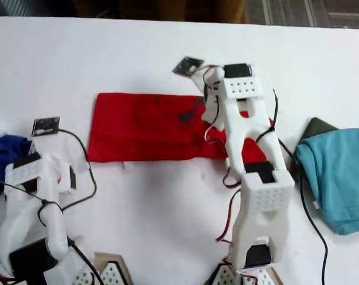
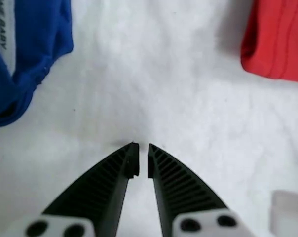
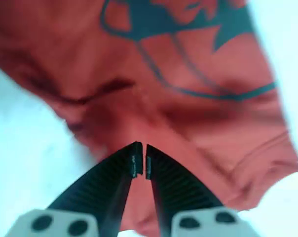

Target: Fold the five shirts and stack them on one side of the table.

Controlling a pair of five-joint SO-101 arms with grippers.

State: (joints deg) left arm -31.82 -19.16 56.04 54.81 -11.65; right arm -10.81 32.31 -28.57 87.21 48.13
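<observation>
From above, we see the red shirt (image 1: 147, 127) mid-table, the teal shirt (image 1: 340, 175) folded aside. Left wrist: our left claw (image 2: 143, 160) is clenched, empty, near the blue shirt (image 2: 25, 59). Right wrist: our right claw (image 3: 142, 160), clenched over the red shirt, may rumple its fold

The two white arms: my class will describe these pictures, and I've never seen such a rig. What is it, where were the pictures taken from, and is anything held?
These are two robot arms, each ending in a two-fingered gripper. One picture looks down from a fixed camera; the others come from a camera on each wrist. On the table lie a red shirt, a crumpled blue shirt and a folded teal shirt. The left gripper is shut over bare table, the right gripper shut over the red shirt. Neither seems to hold anything.
</observation>
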